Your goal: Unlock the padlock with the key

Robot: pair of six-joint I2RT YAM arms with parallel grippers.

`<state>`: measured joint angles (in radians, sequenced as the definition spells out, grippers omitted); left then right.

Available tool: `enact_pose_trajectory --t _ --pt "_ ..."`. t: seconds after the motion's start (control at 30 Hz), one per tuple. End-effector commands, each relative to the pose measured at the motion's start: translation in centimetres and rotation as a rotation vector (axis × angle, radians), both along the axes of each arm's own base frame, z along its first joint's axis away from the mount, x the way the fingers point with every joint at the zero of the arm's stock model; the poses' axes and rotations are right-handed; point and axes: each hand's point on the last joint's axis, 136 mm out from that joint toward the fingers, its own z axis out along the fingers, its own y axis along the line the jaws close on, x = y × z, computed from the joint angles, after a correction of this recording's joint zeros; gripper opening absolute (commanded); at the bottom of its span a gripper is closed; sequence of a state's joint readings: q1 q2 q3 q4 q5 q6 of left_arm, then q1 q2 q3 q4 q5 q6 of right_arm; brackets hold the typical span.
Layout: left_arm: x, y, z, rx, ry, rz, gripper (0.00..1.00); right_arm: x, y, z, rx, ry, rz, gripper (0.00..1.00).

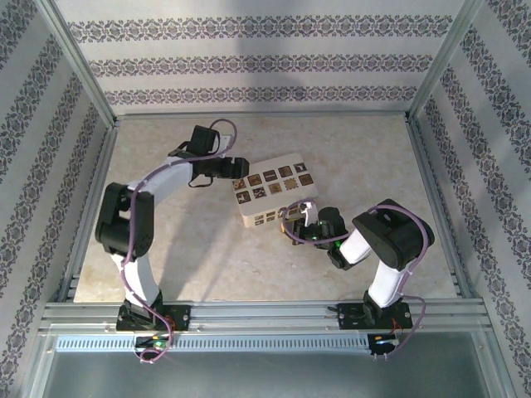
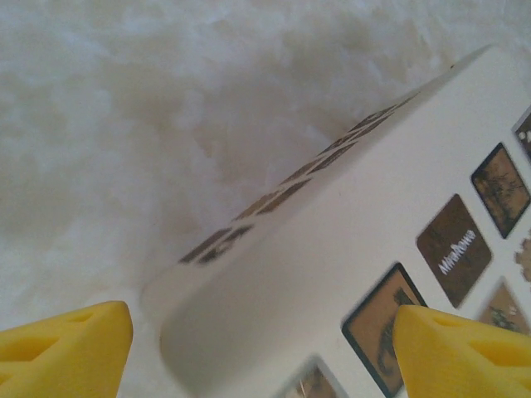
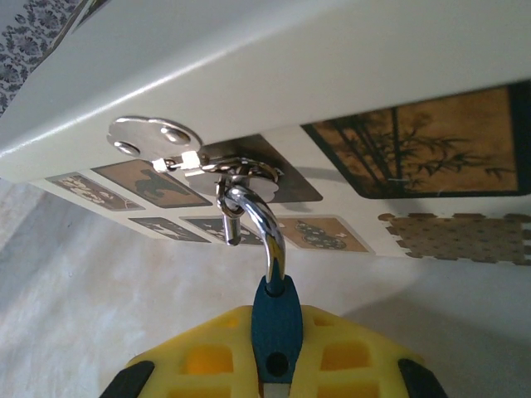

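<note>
In the right wrist view my right gripper (image 3: pixel 276 336) is shut on the padlock (image 3: pixel 276 315), pinching its small blue body between the yellow pads (image 3: pixel 199 356). Its silvery loop (image 3: pixel 267 228) curves up through the metal clasp (image 3: pixel 236 170) on the cream box (image 3: pixel 332 75), and the loop's short end hangs free of the body. From above, the right gripper (image 1: pixel 309 228) is at the box's near edge. My left gripper (image 2: pixel 261 348) is open, its fingers (image 2: pixel 66 348) straddling the box's left corner (image 2: pixel 332 265). The key is out of view.
The cream box (image 1: pixel 274 195) with dark patterned squares lies mid-table, tilted. The left gripper (image 1: pixel 231 170) sits at its far left corner. Metal frame rails (image 1: pixel 91 207) and patterned walls enclose the beige tabletop (image 1: pixel 357 149).
</note>
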<state>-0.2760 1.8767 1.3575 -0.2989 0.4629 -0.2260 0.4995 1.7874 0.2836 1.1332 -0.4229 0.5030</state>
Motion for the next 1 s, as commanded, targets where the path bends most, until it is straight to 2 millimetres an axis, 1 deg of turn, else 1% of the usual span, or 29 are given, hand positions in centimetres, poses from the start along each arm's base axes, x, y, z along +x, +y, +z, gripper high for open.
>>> enact_pose_trajectory --t 0.0,0.13,0.23,0.37,0.6,0.73,0.97 --pt "-0.5 -1.7 -0.1 0.0 0.0 -0.146 0.82 0.7 -0.3 0.7 0.03 -0.03 -0.043 0.08" --pt "-0.2 -2.0 -1.5 -0.009 0.041 -0.148 0.81 0.8 -0.3 0.6 0.041 -0.024 -0.054 0.08" --pt "-0.7 -2.2 -3.0 -0.011 0.081 -0.147 0.8 0.9 -0.4 0.5 0.047 -0.016 -0.065 0.08" --pt "-1.6 -1.6 -4.5 0.008 0.117 -0.116 0.77 0.9 -0.5 0.7 0.066 -0.005 -0.076 0.08" --pt "-3.6 -0.8 -5.8 0.03 0.137 -0.071 0.75 1.2 -0.6 0.8 0.126 0.016 -0.114 0.08" --pt "-4.2 -0.3 -6.3 0.046 0.14 -0.05 0.75 1.4 -0.7 0.6 0.145 0.037 -0.134 0.08" --pt "-4.6 0.1 -7.0 0.059 0.147 -0.033 0.75 1.9 -1.3 1.0 0.173 0.057 -0.193 0.08"
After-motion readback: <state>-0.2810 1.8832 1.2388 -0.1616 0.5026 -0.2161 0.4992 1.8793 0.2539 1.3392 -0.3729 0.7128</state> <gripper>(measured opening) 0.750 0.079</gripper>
